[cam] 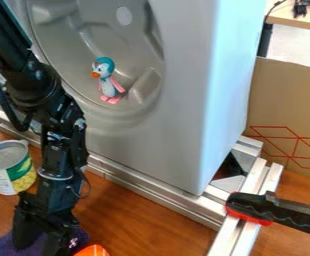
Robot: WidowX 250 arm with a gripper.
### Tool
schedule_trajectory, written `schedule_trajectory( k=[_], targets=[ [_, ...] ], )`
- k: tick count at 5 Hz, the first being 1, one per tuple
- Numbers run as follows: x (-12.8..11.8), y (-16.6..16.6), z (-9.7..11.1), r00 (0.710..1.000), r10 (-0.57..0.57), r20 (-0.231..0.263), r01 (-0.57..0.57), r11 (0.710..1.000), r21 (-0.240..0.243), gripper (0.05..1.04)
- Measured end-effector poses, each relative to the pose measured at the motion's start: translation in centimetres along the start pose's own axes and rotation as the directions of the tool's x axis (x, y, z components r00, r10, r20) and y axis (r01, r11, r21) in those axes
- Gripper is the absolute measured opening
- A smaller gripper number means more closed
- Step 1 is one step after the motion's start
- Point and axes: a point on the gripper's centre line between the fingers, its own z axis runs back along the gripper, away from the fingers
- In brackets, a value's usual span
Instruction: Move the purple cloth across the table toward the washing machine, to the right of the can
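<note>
1 black tool (41, 244) hangs at the lower left of my view, its 2 fingers spread over a purple cloth (0, 247) on the wooden worktop (134, 212); I cannot tell whether they touch it. Beside the cloth is 1 orange object (92, 251). I see 1 can (12, 175) farther left and 1 toy penguin (108, 84) in a grey unit's (191, 110) round hollow.

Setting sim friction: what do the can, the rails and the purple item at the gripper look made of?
Can: metal, likely steel; bare silvery rim, printed label.
Rails: probably aluminum, satin; silvery, straight-edged, soft highlights.
Purple item: seemingly fabric; matte, no sharp highlights. Fiber unclear.
</note>
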Motion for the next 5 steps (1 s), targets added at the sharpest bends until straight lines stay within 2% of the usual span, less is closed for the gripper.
schedule_trajectory(
  k=[1, 2, 3, 4, 5],
  targets=[
    [2.0, 0.7, 1.3, 0.999, -0.019, 0.045, 0.016, 0.999, 0.049, 1.000],
    [4.7, 0.8, 3.2, 0.990, -0.084, 0.117, 0.066, 0.986, 0.153, 1.000],
    [6.3, 1.0, 4.3, 0.973, -0.091, 0.213, 0.051, 0.981, 0.186, 1.000],
    [6.8, 1.0, 4.7, 0.965, -0.086, 0.249, 0.041, 0.982, 0.182, 1.000],
    [6.9, 1.2, 5.0, 0.954, 0.011, 0.300, -0.050, 0.991, 0.122, 1.000]
  ],
)
